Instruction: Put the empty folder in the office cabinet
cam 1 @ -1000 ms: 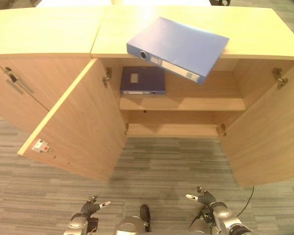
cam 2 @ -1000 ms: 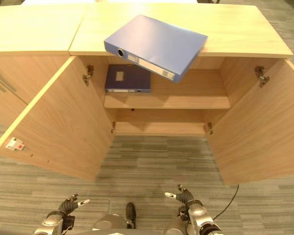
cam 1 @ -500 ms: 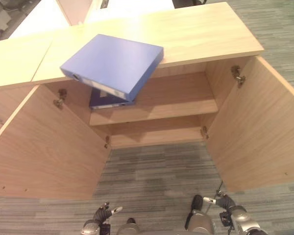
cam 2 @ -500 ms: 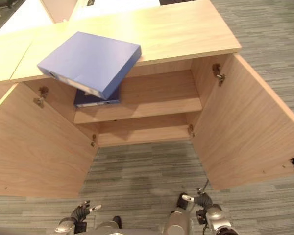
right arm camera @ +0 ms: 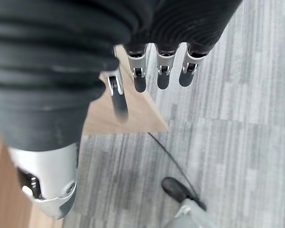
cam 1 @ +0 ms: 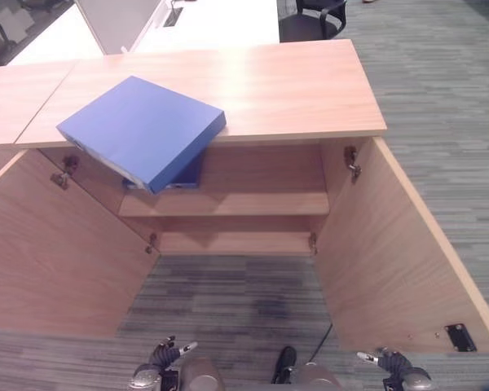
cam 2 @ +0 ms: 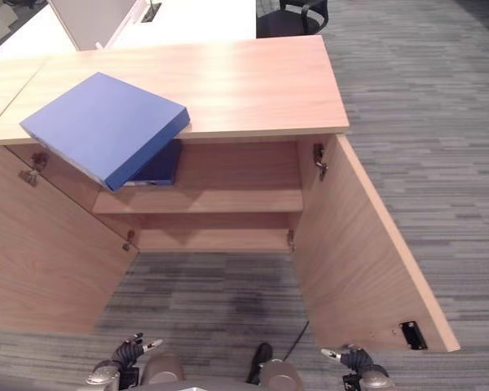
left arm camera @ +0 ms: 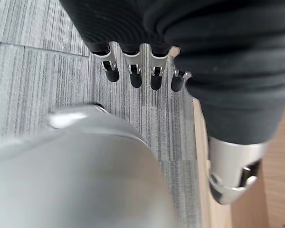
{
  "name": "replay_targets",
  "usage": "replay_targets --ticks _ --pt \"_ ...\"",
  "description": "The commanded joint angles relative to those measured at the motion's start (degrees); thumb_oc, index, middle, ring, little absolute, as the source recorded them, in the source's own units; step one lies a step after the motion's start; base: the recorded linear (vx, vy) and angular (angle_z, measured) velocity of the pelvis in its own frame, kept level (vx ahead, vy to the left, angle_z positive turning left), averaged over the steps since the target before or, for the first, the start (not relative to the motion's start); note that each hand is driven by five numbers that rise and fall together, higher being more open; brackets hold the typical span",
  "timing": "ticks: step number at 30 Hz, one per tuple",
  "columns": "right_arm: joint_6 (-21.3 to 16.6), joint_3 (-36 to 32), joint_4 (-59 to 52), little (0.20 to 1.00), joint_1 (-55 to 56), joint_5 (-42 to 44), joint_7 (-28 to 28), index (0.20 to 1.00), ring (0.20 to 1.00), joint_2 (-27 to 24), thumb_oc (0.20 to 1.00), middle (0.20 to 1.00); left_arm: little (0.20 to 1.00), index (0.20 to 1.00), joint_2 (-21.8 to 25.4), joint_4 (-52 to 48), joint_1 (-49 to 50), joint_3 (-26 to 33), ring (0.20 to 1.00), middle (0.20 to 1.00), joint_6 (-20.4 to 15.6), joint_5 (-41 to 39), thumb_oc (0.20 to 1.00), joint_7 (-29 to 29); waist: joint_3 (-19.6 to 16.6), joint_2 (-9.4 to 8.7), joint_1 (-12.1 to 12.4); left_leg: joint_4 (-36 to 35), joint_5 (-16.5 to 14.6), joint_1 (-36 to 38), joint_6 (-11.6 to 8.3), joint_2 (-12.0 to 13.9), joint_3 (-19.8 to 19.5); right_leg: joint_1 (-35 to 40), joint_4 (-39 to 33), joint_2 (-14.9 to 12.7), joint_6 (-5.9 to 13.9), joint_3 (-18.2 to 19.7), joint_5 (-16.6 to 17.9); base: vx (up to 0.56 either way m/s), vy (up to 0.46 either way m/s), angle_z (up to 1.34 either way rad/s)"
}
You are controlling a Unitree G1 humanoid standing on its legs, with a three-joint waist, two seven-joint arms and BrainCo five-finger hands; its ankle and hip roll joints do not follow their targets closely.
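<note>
One folder (cam 1: 138, 129) overhanging cabinet top (cam 1: 293, 85) edge

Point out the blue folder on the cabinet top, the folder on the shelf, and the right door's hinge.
Blue folder (cam 1: 143, 129), left eye view, middle of its cover.
Shelf folder (cam 2: 159, 166), right eye view, exposed cover part.
Right door hinge (cam 1: 353, 164), left eye view, metal hinge body.

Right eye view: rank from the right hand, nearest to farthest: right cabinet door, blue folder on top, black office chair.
From the right hand, low at the view's bottom right:
1. Right cabinet door, open, its lower corner just above the hand.
2. Blue folder, on the cabinet top's left end, overhanging the front edge.
3. Black office chair, behind the cabinet at the top of the view.
</note>
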Motion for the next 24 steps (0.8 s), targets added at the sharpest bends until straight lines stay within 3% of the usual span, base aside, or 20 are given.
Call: replay_targets --ticks 1,3,4,8,11,15,24 --pt "-0.97 -1.04 -0.07 1.0 -1.14 2.08 -0.91 1.0 1.0 -0.04 1.0 1.0 1.0 1.0 2.04 -0.41 -0.7 -1.71 1.0 1.0 -0.77 0.08 1.0 0.05 0.3 0.69 2.61 -2.81 -4.92 0.07 1.86 -1.79 -1.34 2.6 0.18 -9.07 6.09 11.61 1.78 0.22 0.071 -0.09" --pt "-0.98 0.37 -0.19 1.0 -1.44 1.34 -0.56 1.0 1.0 1.27 1.0 1.0 1.0 1.0 1.91 0.52 -0.14 -1.32 1.0 1.0 -0.66 -0.08 1.0 0.0 -0.41 1.09 3.93 -5.31 -5.93 0.46 1.78 -3.25 -5.24 4.11 0.09 -8.36 6.68 12.68 1.36 0.25 0.077 -0.42" --pt "-0.99 0.41 -0.18 1.0 -1.43 1.34 -0.56 1.0 1.0 1.29 1.0 1.0 1.0 1.0 1.93 0.53 -0.11 -1.29 1.0 1.0 -0.68 -0.08 1.0 0.0 -0.35 1.05 3.92 -5.38 -5.94 0.6 1.78 -3.27 -5.21 4.23 0.06 -8.39 6.69 12.69 1.35 0.21 0.061 -0.39" --pt "-0.67 0.94 -0.5 1.0 -0.87 0.13 -0.09 1.0 1.0 2.83 1.0 1.0 1.0 1.0 2.27 1.47 0.49 -1.33 1.0 1.0 -0.32 2.0 1.0 -0.39 -2.0 0.82 4.16 -7.83 -7.4 4.18 2.54 -4.25 -4.19 6.25 -1.26 -9.36 7.63 12.96 2.18 0.19 0.124 -0.24" --pt "-0.32 1.82 -0.49 1.0 -1.24 -0.39 0.15 1.0 1.0 4.52 1.0 1.0 1.0 1.0 3.33 1.01 0.0 -2.03 1.0 1.0 -0.39 3.72 1.0 -0.35 -2.79 -0.08 4.33 -10.31 -9.2 6.68 4.54 -6.78 -2.25 5.51 -1.02 -11.65 9.57 14.21 4.13 0.13 0.217 0.02" --pt "-0.22 2.25 -0.6 1.0 -1.59 -0.83 0.19 1.0 1.0 5.39 1.0 1.0 1.0 1.0 4.18 0.47 -0.5 -1.68 1.0 1.0 -0.38 3.59 1.0 -0.14 -2.96 -0.61 4.65 -11.67 -10.15 7.81 5.91 -8.46 -1.37 4.4 0.64 -13.12 10.73 14.91 5.26 0.05 0.197 0.29" --pt "-0.03 3.3 -1.35 1.0 -1.79 -1.56 0.53 1.0 1.0 6.91 1.0 1.0 1.0 1.0 5.68 0.88 -0.3 -0.34 1.0 1.0 -0.38 4.23 1.0 0.03 -3.6 -2.97 5.53 -14.48 -12.17 10.02 8.51 -12.88 -0.17 3.3 1.1 -16.68 13.73 15.22 12.98 0.03 0.142 -0.02"
